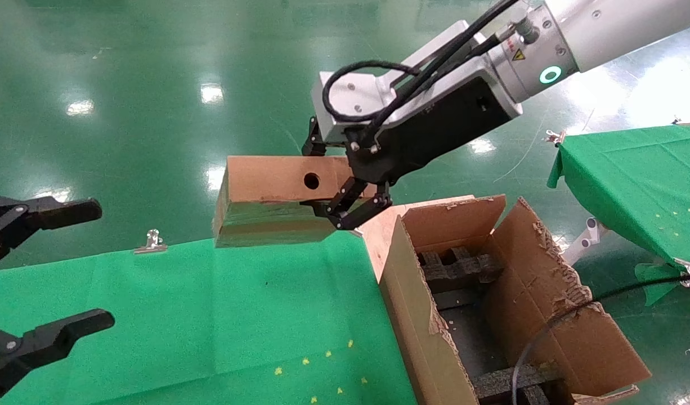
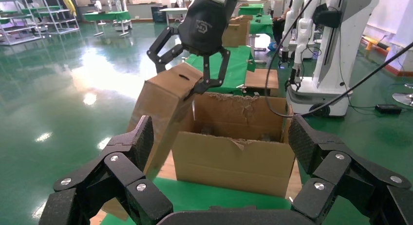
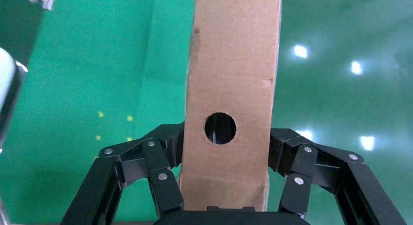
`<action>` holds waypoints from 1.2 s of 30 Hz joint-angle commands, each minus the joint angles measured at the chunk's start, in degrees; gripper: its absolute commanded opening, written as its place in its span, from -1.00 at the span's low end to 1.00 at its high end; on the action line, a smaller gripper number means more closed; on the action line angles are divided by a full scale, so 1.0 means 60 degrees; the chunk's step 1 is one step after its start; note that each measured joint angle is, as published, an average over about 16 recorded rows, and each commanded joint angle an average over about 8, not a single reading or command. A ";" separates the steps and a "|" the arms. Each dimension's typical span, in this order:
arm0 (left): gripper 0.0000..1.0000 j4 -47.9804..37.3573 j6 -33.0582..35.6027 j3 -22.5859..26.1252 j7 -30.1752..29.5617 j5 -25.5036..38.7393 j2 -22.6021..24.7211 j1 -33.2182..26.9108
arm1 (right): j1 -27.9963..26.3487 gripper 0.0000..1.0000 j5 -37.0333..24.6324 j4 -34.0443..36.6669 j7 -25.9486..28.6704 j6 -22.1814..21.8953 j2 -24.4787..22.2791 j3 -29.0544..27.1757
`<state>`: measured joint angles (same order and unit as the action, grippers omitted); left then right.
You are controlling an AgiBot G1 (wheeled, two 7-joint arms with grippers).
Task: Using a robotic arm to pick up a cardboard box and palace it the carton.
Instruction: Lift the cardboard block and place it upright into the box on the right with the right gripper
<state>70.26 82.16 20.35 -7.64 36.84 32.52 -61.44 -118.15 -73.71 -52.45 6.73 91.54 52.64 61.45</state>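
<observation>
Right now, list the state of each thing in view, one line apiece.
cardboard box: lifted off the table, clamped at one end.
right gripper: shut on the cardboard box.
carton: open, flaps up, foam inside.
left gripper: open, empty, parked at the table's left.

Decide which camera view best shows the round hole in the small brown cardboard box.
Right wrist view: the round hole faces the camera, between the right gripper fingers. Head view shows it smaller; left wrist view only a slit.
</observation>
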 commanded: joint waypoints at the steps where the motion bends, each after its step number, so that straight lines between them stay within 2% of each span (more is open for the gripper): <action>1: 1.00 0.0000 0.0000 0.0000 0.0000 0.0000 0.0000 0.0000 | -0.0305 -1.00 0.0339 0.0265 -0.0125 0.0006 0.0029 0.0343; 7: 1.00 0.0000 0.0000 0.0000 0.0000 0.0000 0.0000 0.0000 | -0.0969 -1.00 0.0969 0.0735 -0.0532 0.0020 -0.0271 0.1551; 14: 1.00 0.0000 0.0000 0.0000 0.0000 0.0000 0.0000 0.0000 | -0.2047 -1.00 0.1419 0.0816 -0.0740 0.0049 -0.1435 0.3072; 25: 1.00 0.0000 0.0000 0.0000 0.0000 0.0000 0.0000 0.0000 | -0.3994 -1.00 0.1044 0.0967 -0.0912 0.0052 -0.3296 0.5834; 31: 1.00 0.0000 0.0000 0.0000 0.0000 0.0000 0.0000 0.0000 | -0.4612 -1.00 0.1016 0.1239 -0.1038 0.0043 -0.3930 0.7261; 36: 1.00 -0.0002 -0.0003 0.0000 0.0000 -0.0001 -0.0001 0.0001 | -0.4978 -1.00 0.1134 0.1417 -0.1085 0.0031 -0.4218 0.8036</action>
<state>70.26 82.14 20.35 -7.64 36.84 32.52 -61.43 -147.43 -66.95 -44.23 0.33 91.64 27.78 108.43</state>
